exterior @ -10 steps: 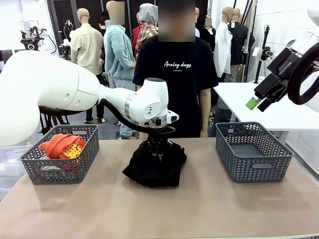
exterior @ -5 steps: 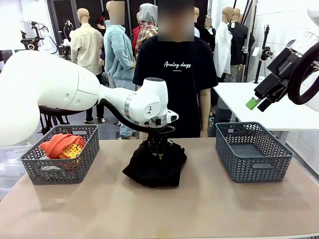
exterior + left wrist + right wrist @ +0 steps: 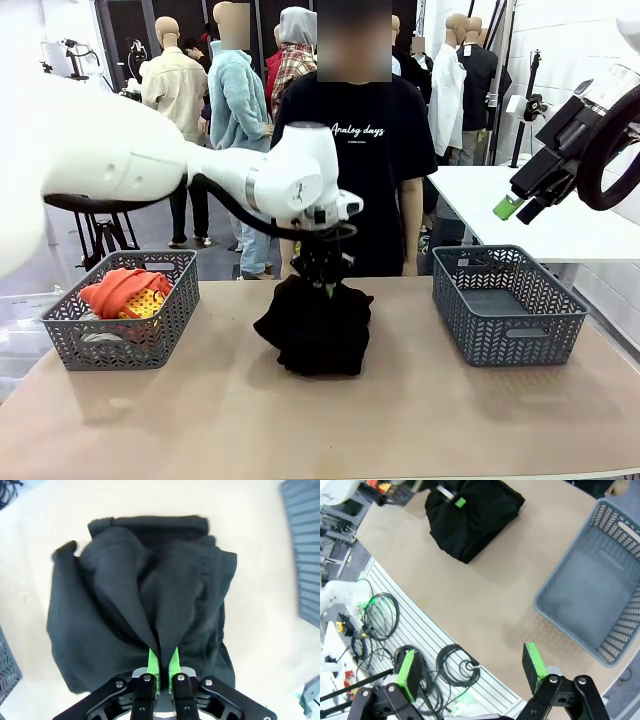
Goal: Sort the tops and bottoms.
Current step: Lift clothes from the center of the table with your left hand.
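A: Front view?
B: The left gripper [image 3: 326,283] clamps the top of a plain black folded garment bundle [image 3: 318,335] on the tan table [image 3: 200,420], between two baskets. The grey plastic left basket [image 3: 120,345] holds a bright orange folded top [image 3: 118,285]. The right gripper [image 3: 517,208] hangs high, well apart from the grey right basket [image 3: 505,335].
A: Left wrist view?
B: Green pads [image 3: 152,662] pinch a black fold.
A: Right wrist view?
B: That gripper's fingers [image 3: 409,667] stand wide apart.

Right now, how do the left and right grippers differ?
The left gripper is shut on a fold of the black bottoms; the right gripper is open and holds nothing. The left gripper sits low over the middle of the table; the right gripper hangs high on the right side. Both are black with green pads.
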Controlling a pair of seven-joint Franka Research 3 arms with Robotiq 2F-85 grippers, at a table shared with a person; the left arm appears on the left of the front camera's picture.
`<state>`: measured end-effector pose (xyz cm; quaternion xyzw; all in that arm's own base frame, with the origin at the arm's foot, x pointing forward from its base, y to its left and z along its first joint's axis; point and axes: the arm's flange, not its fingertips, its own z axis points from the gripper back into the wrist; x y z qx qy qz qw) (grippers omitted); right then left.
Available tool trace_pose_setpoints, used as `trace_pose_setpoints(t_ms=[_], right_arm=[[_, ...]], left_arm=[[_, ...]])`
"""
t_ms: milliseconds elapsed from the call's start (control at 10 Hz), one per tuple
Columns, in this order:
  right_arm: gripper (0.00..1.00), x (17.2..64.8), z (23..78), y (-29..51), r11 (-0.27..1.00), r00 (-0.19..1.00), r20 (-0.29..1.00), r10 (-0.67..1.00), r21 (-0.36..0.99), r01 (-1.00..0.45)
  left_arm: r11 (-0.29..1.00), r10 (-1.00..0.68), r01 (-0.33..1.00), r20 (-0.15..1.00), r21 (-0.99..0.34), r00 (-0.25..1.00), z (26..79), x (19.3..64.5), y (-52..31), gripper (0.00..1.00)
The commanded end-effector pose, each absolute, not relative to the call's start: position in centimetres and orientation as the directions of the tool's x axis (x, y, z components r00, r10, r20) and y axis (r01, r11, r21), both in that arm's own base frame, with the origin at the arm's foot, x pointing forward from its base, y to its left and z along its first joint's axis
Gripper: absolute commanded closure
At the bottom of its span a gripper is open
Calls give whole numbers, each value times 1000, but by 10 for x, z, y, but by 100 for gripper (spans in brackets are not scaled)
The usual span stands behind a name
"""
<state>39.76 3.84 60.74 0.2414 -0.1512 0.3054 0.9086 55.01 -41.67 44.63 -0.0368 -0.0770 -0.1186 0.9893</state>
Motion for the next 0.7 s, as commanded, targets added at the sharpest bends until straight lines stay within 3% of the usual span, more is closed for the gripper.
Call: trace_pose_setpoints(t_ms=[0,300,600], right_arm=[[0,396,606,38,703,770,413,487,338,-626],[0,396,606,38,703,770,413,487,338,-626],[0,396,606,38,703,770,413,487,338,-626]], left_arm=[[967,-225,243,188,-82,956,485,528,-403,100],[955,-251,282,252,-94,934,531,509,-404,100],[955,-279,296,344,3,896,594,515,-394,100]])
